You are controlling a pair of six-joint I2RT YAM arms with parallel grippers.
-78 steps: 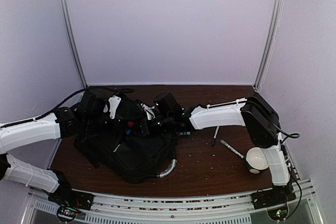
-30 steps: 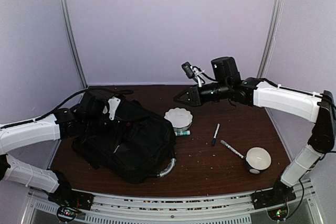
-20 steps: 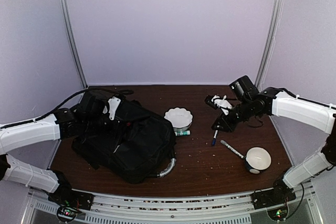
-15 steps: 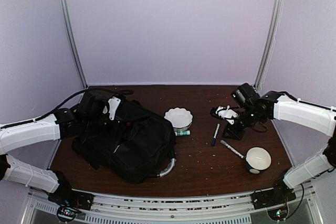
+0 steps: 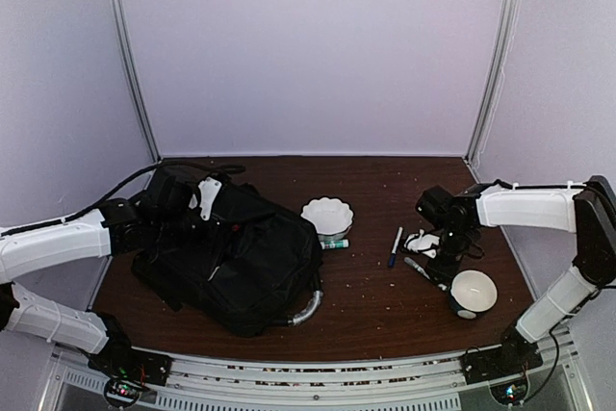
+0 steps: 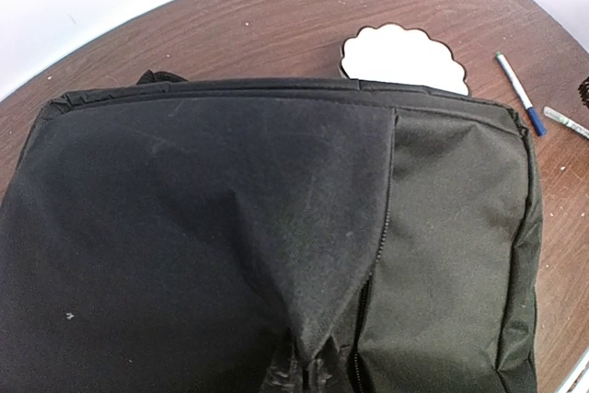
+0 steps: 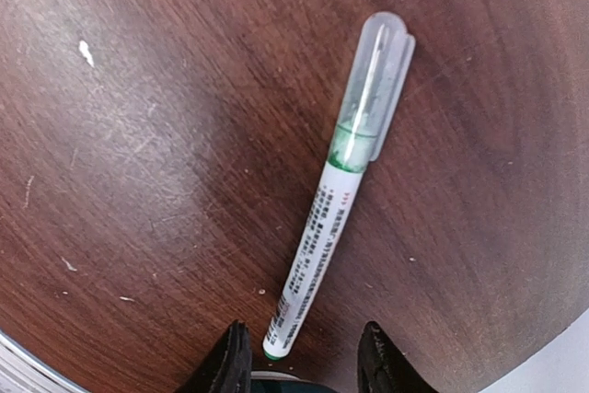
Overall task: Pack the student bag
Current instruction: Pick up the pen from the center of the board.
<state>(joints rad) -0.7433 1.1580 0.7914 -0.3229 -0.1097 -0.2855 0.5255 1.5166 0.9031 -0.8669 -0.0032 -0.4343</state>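
Observation:
The student bag [image 5: 241, 267] is a large black backpack lying on the left half of the table; it fills the left wrist view [image 6: 230, 227]. My left gripper [image 5: 212, 220] sits at the bag's back left and is shut on a fold of its fabric [image 6: 317, 365] beside a zip. On the right, my right gripper [image 5: 426, 252] points down, open, just over a white marker with a green band and clear cap [image 5: 435, 280]. In the right wrist view the marker [image 7: 336, 200] lies on the wood, its butt end between the black fingertips [image 7: 230, 356] of the gripper [image 7: 302, 361], untouched.
A white scalloped dish [image 5: 327, 214] stands by the bag's right side, a green-tipped marker [image 5: 334, 244] at its foot. A blue pen [image 5: 395, 245] lies left of the right gripper, and a round white bowl [image 5: 473, 293] sits front right. The bag's silvery handle [image 5: 306, 311] curves at its front.
The right arm left the bag, swung across the back to the right and came down over the marker, its jaws spreading wider. The left arm and the bag have stayed still.

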